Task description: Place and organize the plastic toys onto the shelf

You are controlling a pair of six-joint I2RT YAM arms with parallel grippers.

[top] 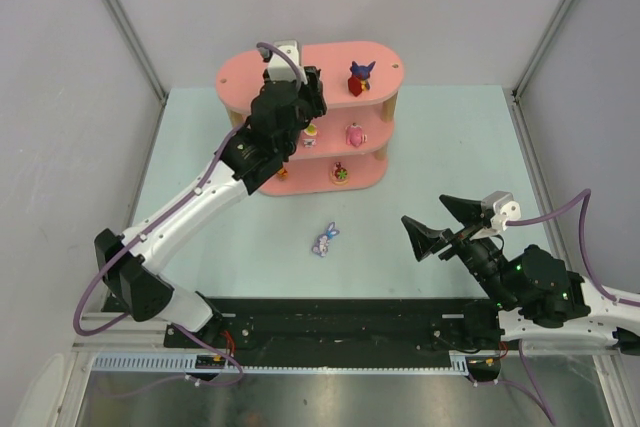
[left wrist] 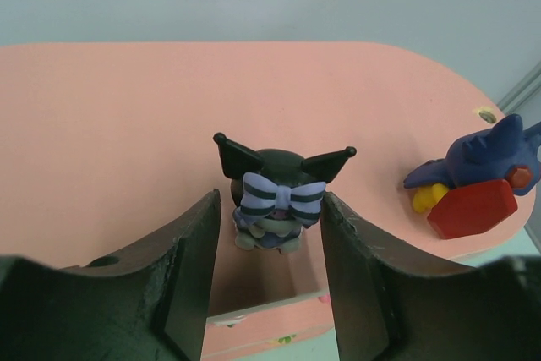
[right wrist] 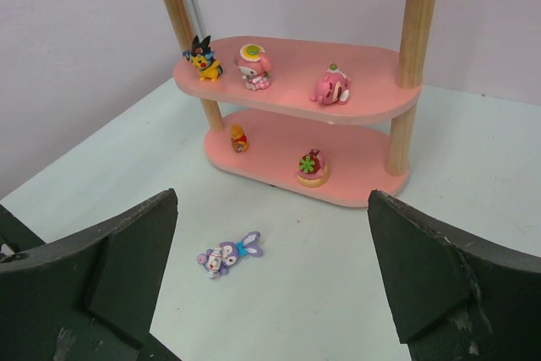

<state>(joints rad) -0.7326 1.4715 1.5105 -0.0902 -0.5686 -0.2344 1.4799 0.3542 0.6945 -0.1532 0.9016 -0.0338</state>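
The pink shelf [top: 325, 59] stands at the back of the table. My left gripper [top: 298, 97] is over its top board [left wrist: 110, 124]. A black-eared toy with a striped purple bow [left wrist: 277, 196] stands on that board between the parted fingers, and a thin gap shows on its left side. A blue toy holding a red block [left wrist: 473, 183] lies on the same board to the right. A blue-purple rabbit [top: 324, 239] lies on the table in front of the shelf [right wrist: 372, 82]. My right gripper [top: 440, 224] hovers wide open and empty, right of the rabbit [right wrist: 228, 254].
On the middle board are a yellow toy [right wrist: 203, 58], a white-pink one [right wrist: 254, 68] and a pink one [right wrist: 330, 88]. The bottom board holds a small orange toy [right wrist: 239, 138] and a strawberry-topped one [right wrist: 312, 166]. Grey walls close in the table.
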